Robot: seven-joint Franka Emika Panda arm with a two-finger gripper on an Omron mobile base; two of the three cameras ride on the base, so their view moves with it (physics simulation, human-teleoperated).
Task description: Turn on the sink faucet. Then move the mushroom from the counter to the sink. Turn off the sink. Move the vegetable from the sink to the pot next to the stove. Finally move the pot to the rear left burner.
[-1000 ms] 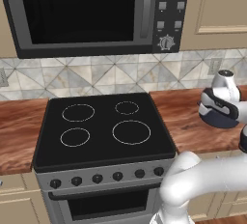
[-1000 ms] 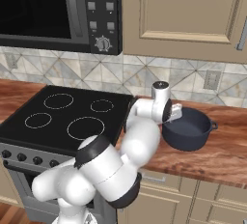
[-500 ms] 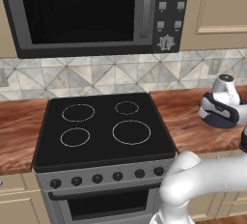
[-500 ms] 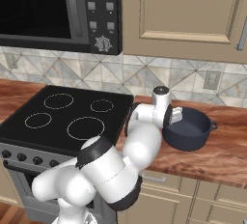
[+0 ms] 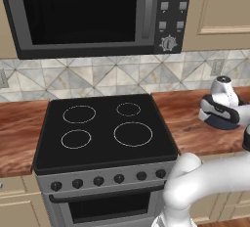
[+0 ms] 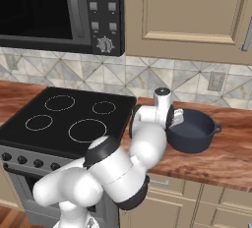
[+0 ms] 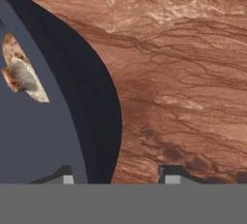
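Right at the hand (image 7: 116, 179), the dark pot (image 6: 193, 132) sits on the wood-grained worktop (image 6: 231, 153), just past the stove's (image 5: 105, 128) right edge. Seen from the hand's own camera, the pot's rim (image 7: 99, 97) passes between the two fingertips (image 7: 170, 174), one tip over the pot's inside and the other over bare worktop outside the wall, so the jaws straddle the rim with a gap between them; whether they have clamped onto it I cannot tell, since only the very ends of the tips show. Inside the pot, ahead of the inner fingertip, lies the mushroom (image 7: 21, 76), a pale piece with brownish edges resting on the grey-blue floor, apart from the wall. From the right base camera the wrist comes down at the pot's back-left rim, and a small handle (image 6: 217, 129) sticks out on the pot's far side from the hand. From the left base camera the pot (image 5: 218, 118) is mostly covered by the arm's white forearm. Beyond the hand, to its left, the black cooktop carries four ringed burners, with the rear left burner (image 5: 79, 114) well apart from the pot. Above the stove hangs a microwave (image 5: 93, 13), and a tiled backsplash (image 6: 147, 77) runs behind the worktop.
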